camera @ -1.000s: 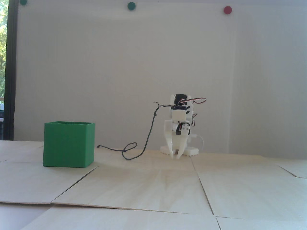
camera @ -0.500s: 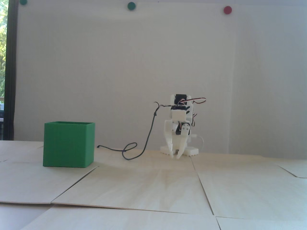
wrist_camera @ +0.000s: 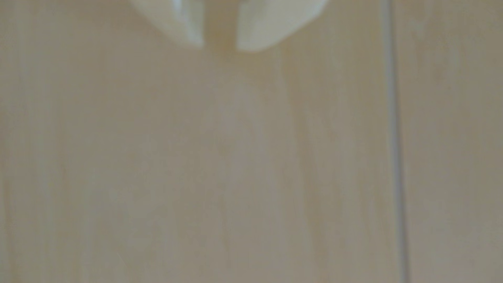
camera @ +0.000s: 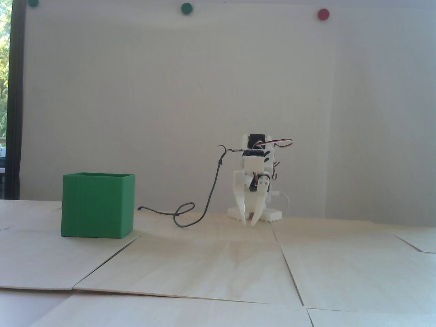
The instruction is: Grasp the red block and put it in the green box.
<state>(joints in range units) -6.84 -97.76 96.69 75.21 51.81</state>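
Observation:
The green box (camera: 97,205) stands on the pale wooden table at the left of the fixed view, open side up; its inside is hidden from this low angle. The red block shows in neither view. My white gripper (camera: 249,224) hangs folded in front of the arm's base, tips pointing down just above the table, well to the right of the box. In the wrist view the gripper (wrist_camera: 220,46) enters from the top edge over bare wood. Its fingertips (wrist_camera: 190,30) stand a narrow gap apart with nothing between them.
A dark cable (camera: 204,207) loops on the table between the box and the arm. The table is made of wooden panels with seams (wrist_camera: 394,141). Round green (camera: 186,8) and red (camera: 323,14) dots sit on the white wall behind.

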